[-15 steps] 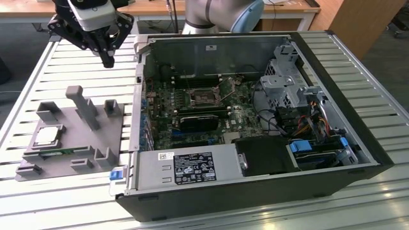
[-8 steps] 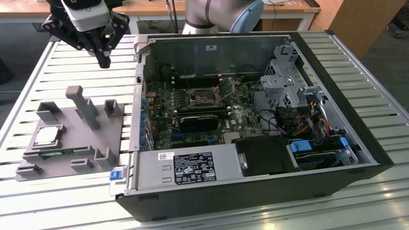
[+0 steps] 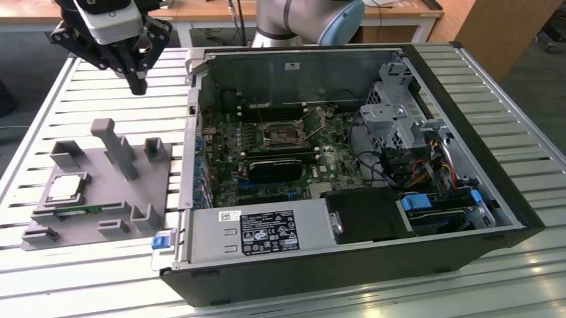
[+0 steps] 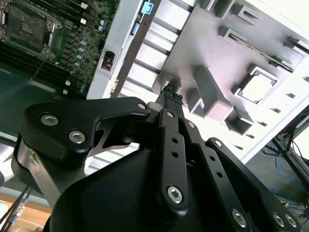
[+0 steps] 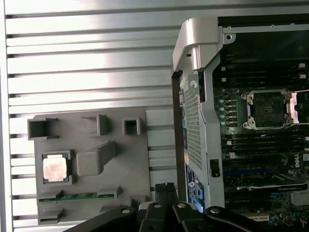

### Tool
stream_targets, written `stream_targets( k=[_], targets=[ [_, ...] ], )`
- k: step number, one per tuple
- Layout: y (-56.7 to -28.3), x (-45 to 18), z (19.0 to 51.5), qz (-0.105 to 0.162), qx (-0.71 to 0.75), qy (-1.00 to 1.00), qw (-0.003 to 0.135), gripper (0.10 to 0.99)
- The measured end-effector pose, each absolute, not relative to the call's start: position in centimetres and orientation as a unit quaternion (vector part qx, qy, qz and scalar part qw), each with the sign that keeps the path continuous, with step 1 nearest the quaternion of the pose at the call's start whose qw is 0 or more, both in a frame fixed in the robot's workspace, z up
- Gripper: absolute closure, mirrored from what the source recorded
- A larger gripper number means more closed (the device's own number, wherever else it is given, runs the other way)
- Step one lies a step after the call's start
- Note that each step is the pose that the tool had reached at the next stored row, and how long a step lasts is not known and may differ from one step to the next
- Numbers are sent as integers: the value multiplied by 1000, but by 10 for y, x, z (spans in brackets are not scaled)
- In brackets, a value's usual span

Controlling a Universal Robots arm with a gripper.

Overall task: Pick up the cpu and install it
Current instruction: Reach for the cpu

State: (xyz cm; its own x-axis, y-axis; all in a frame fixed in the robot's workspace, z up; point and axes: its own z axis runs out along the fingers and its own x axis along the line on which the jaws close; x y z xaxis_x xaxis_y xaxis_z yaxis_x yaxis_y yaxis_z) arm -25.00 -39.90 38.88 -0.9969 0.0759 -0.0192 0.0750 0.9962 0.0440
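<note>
Slatted metal table point(image 3: 495, 86) carries a grey tray point(image 3: 155, 179) with an open computer case point(image 3: 354, 278) just beside it. Within the tray, the cpu point(image 3: 67, 188) lies flat in a square pocket, silvery top up, toward the tray's edge farthest from the case; both wrist views show it there too point(image 4: 257, 88) point(image 5: 54, 169). A green memory stick point(image 5: 79, 195) lies in a tray slot just beside the cpu. The black claw point(image 3: 137, 85) hangs above the table with its fingers clenched together on nothing. In the first wrist view its tips point(image 5: 166, 187) appear at the tray's edge nearest the case, so the cpu sits well apart from them, across the tray. An empty socket point(image 5: 268, 108) shows on the board inside the case.
</note>
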Motion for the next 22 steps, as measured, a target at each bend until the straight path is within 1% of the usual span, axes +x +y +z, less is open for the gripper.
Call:
stream_targets(
  k=[22],
  targets=[
    [-399,-272,388,22,38,999,10,980]
  ],
)
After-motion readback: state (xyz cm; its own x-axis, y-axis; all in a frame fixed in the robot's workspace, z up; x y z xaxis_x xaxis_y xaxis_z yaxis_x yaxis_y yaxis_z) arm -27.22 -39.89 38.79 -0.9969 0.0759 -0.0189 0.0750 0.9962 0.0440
